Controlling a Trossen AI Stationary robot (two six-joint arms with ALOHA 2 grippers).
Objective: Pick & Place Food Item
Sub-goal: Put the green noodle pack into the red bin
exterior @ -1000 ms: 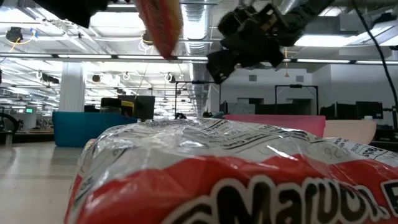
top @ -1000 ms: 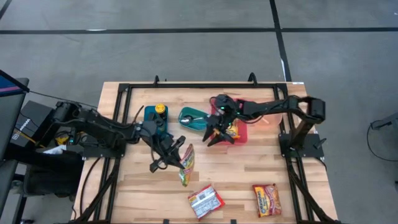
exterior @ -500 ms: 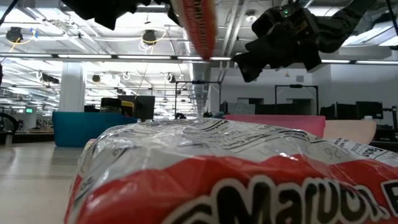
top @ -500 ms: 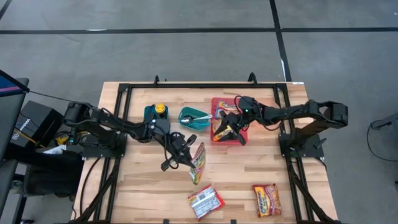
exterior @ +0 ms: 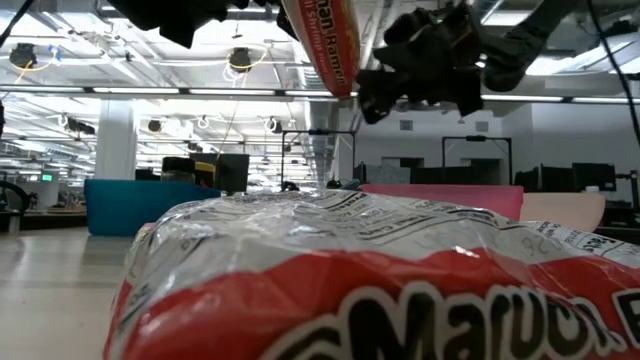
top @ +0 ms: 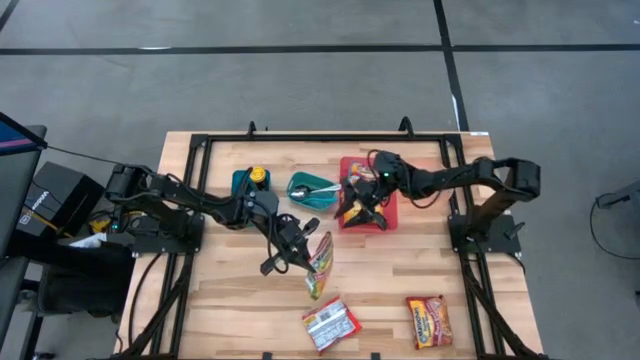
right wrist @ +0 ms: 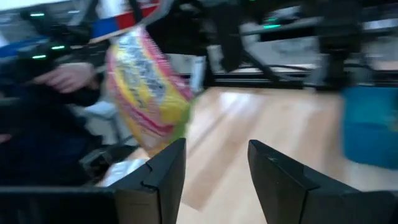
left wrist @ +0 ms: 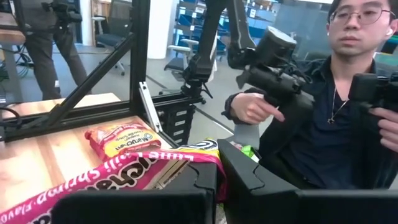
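Two arms over the tabletop [top: 220, 300]: left gripper [top: 300, 252] mid-table, jaws clenched on a ramen packet [top: 319, 262] hanging above the wood. Right gripper [top: 358, 207] hovers over the red tray [top: 388, 215], jaws parted, nothing between them. Two more packets [top: 330, 323] lie near the front edge.

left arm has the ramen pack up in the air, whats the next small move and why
Probably hold the pack about still for the right pincer to take before letting go. The left pincer is shut on the ramen pack, which hangs over bare wood short of the bin. The right pincer sits open over the bin, holding nothing, so it likely comes over to take the pack first.
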